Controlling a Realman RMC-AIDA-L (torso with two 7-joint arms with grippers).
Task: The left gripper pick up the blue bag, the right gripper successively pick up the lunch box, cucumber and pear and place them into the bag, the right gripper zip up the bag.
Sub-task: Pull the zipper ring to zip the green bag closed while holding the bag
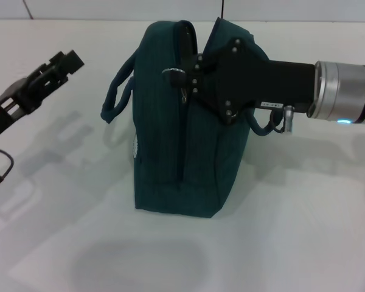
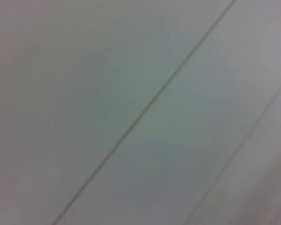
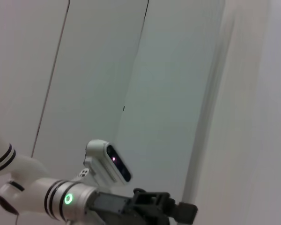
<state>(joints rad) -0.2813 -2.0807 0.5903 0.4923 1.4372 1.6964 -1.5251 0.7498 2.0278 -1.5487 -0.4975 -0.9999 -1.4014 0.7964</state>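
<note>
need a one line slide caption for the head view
Right gripper at the zipper atop the upright blue bag; left gripper off to the side.

The head camera looks down on the worktop; the left wrist camera faces blank wall, the right wrist camera sees the left tool, shared with head.

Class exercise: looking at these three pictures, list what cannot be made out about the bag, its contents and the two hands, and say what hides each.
1. Contents of the blue bag: head view, fabric walls hide the inside.
2. Zipper pull: head view, it shows just below the right fingertips, and the hand's grip cannot be judged.
3. Left hand: off to the left, away from the bag; fingertips overlap in head view, and the right wrist view cuts it at the lower edge.
4. Left wrist view: only blurred blank surface.
</note>
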